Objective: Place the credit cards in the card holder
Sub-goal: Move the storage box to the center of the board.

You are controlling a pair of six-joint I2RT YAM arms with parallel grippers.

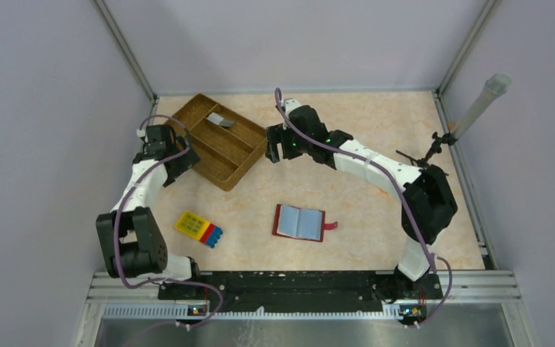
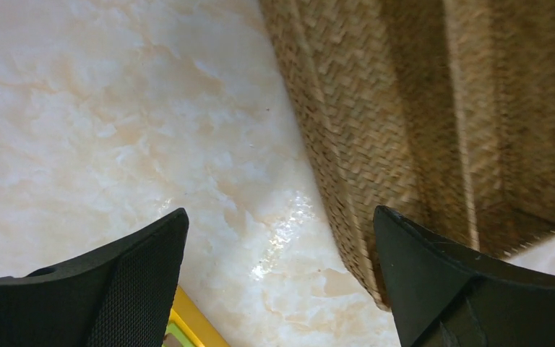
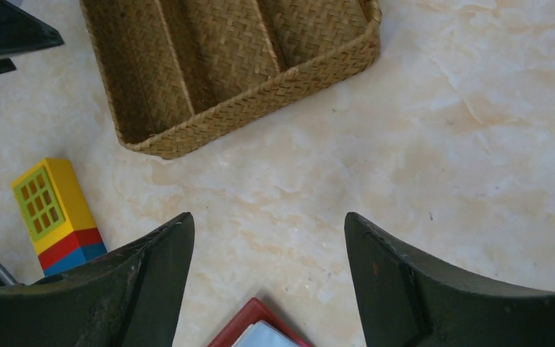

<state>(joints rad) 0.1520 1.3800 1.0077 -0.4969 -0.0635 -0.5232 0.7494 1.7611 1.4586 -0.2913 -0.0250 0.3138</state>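
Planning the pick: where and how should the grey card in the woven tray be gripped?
Probably from straight above: the grey card lies in the far compartment of the woven tray, and the walls block a sideways approach. Close the jaws across its shorter width, on the long edges. Whether an edge sits raised is unclear.

**A basket point(image 1: 246, 166), a toy block point(image 1: 199, 228) and a pole point(image 1: 480, 105)**

The brown woven basket sits at the back left of the pale, marble-look bench point(image 1: 376, 181). It has long slots inside. The toy block is yellow, red and blue, and lies nearer the front, apart from the basket. The grey pole tilts up at the right edge.
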